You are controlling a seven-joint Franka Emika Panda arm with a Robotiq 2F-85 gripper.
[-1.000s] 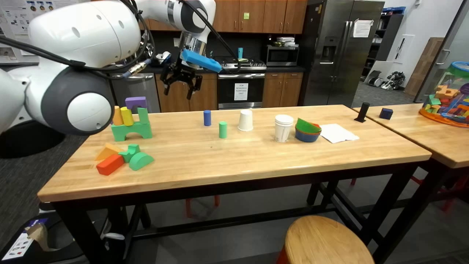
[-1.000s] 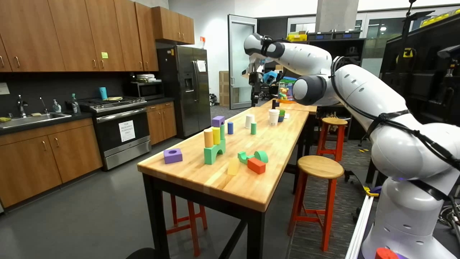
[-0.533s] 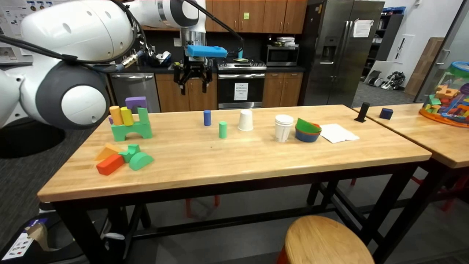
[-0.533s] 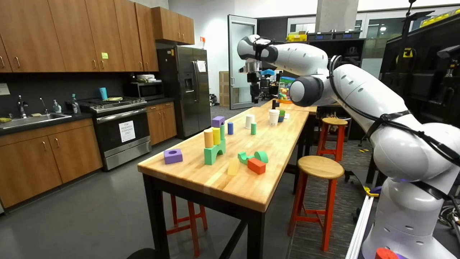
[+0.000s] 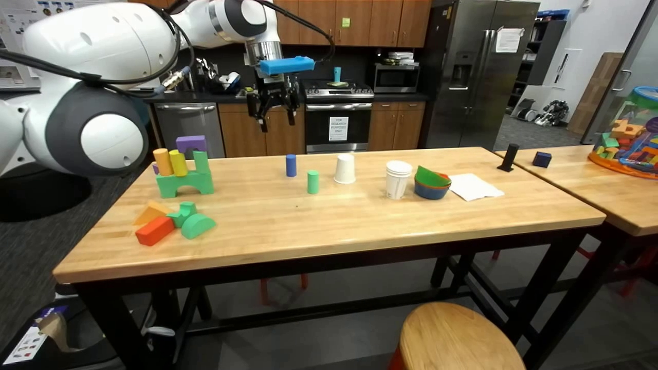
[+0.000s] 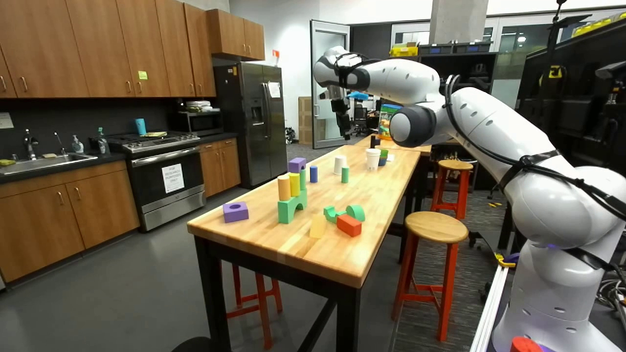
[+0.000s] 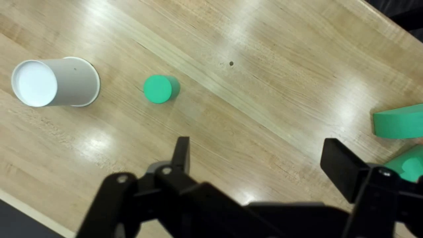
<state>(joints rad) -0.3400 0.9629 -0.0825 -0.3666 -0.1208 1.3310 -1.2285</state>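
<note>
In an exterior view the matte black fingers (image 5: 262,123), upright half a second ago, now lean, spread apart above the grained wooden surface (image 5: 288,231). Left to right around them: a solid green arch (image 5: 190,180) at eight o'clock, a smooth blue cylinder (image 5: 291,165) and a green cylinder (image 5: 312,182), both upright toward five, then a tapered white cup (image 5: 345,168), upside down at four.

Steel refrigerator (image 5: 475,82), microwave (image 5: 395,78), round stool (image 5: 460,336)
</note>
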